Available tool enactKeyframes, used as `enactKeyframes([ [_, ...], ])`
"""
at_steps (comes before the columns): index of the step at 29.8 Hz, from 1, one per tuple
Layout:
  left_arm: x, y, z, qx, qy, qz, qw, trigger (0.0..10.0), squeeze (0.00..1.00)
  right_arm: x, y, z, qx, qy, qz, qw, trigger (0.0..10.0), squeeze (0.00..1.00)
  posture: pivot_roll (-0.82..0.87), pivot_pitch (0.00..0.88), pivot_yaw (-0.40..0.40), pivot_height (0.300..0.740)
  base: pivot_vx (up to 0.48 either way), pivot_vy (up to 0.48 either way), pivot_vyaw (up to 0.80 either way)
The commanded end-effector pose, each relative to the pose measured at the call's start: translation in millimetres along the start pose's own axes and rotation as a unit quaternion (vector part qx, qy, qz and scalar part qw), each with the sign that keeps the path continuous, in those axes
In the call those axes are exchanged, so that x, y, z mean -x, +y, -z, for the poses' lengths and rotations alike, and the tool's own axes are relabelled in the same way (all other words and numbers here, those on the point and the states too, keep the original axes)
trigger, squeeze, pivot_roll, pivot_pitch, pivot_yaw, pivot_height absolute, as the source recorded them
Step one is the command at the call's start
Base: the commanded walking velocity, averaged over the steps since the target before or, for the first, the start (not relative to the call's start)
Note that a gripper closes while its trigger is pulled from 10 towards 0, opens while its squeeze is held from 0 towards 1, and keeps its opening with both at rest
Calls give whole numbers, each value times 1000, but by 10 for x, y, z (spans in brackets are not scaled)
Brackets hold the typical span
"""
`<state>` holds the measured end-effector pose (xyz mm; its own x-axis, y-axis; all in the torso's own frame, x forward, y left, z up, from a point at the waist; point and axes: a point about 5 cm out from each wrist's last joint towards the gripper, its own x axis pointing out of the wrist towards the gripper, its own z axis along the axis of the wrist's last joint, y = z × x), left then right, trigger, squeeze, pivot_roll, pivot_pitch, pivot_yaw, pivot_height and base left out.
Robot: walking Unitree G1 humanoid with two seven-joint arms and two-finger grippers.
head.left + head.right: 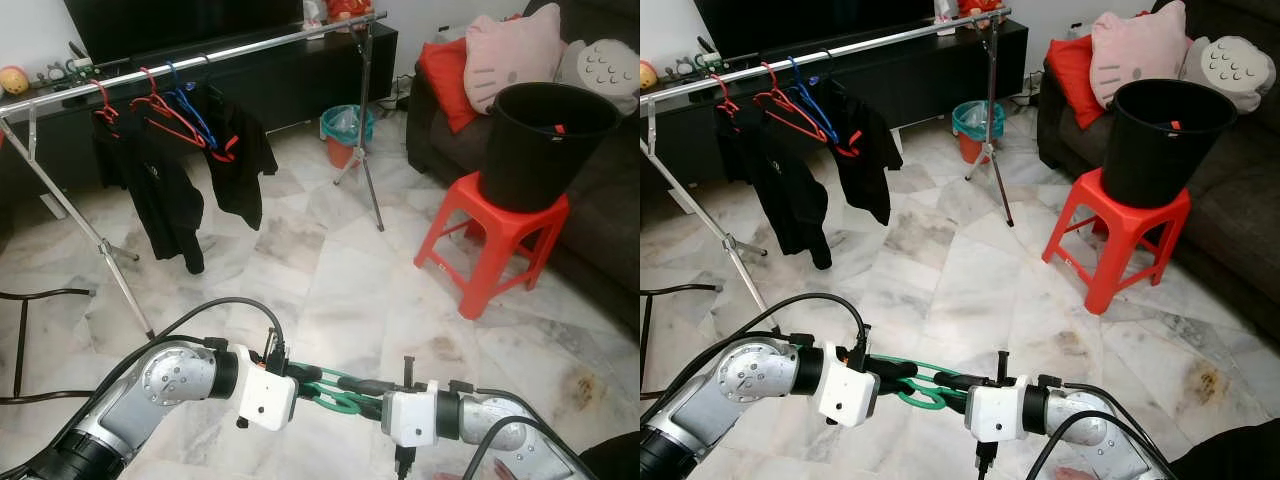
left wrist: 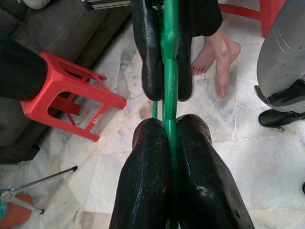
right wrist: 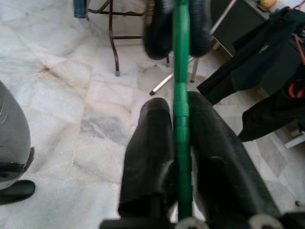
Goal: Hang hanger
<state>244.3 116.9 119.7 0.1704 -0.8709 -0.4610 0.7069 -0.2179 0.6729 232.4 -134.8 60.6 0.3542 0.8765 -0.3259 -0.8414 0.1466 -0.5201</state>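
Holding green hanger (image 1: 338, 393) pinched between left gripper (image 1: 308, 380) and right gripper (image 1: 368, 390), both clamped tight. Best released by one side only, then carried forward-left to rail (image 1: 200, 55) beyond, hook upward.

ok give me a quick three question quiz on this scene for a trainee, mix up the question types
1. True or false: both the left gripper and the right gripper are shut on the green plastic hanger.
2. What stands on the red plastic stool?
A. a blue bin
B. a tall black plastic bucket
C. a pink cushion
3. Fill in: the black garments hang from the long silver metal clothes rail on red and ____ hangers.

Key
1. True
2. B, the tall black plastic bucket
3. blue, as on the blue hanger
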Motion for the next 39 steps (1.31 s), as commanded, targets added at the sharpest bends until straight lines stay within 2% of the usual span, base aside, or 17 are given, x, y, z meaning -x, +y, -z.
enactKeyframes([
  [1, 22, 17, -19, -5, 0, 1, 1000, 10000, 0, -29, 52, -8, -3, -3, -13, 1000, 0, 0, 90, 35, 76, 740, 0, 0, 0],
  [4, 20, 25, -21, 0, -1, 0, 1000, 10000, 0, -32, 55, -3, -3, -1, -15, 1000, 0, 0, 92, 34, 76, 740, 0, 0, 0],
  [5, 20, 29, -23, 0, -3, -1, 1000, 10000, 765, -35, 54, -3, -3, -1, -14, 1000, 0, 0, 92, 34, 76, 740, 0, 0, 0],
  [6, 19, 35, -26, -1, -4, -3, 1000, 10000, 1000, -36, 53, -4, -3, -1, -14, 1000, 0, 0, 90, 35, 76, 740, 0, 0, 0],
  [21, 39, 96, -50, 14, -13, -19, 1000, 10000, 1000, -52, 59, 9, -4, 3, -11, 1000, 0, 0, 91, 37, 77, 740, 0, 0, 0],
  [31, 137, 96, 60, 4, 15, -24, 1000, 10000, 1000, 5, -26, 195, -26, 46, 70, 996, 0, 0, 94, 37, 78, 740, 0, 0, 0],
  [32, 152, 87, 97, 7, 24, -30, 999, 10000, 937, 25, -17, 247, -29, 60, 81, 995, 0, 0, 92, 39, 78, 740, 0, 0, 0],
  [33, 158, 84, 112, 8, 28, -32, 999, 10000, 937, 33, -11, 267, -30, 65, 84, 994, 0, 0, 92, 39, 78, 740, 0, 0, 0],
  [34, 171, 80, 143, 10, 35, -35, 999, 10000, 0, 48, -5, 295, -35, 72, 92, 993, 0, 0, 92, 39, 78, 740, 0, 0, 0],
  [39, 240, 3, 349, 35, 75, -51, 995, 10000, 0, 82, -2, 388, -64, 85, 148, 983, 0, 0, 93, 38, 78, 740, 0, 0, 0],
])
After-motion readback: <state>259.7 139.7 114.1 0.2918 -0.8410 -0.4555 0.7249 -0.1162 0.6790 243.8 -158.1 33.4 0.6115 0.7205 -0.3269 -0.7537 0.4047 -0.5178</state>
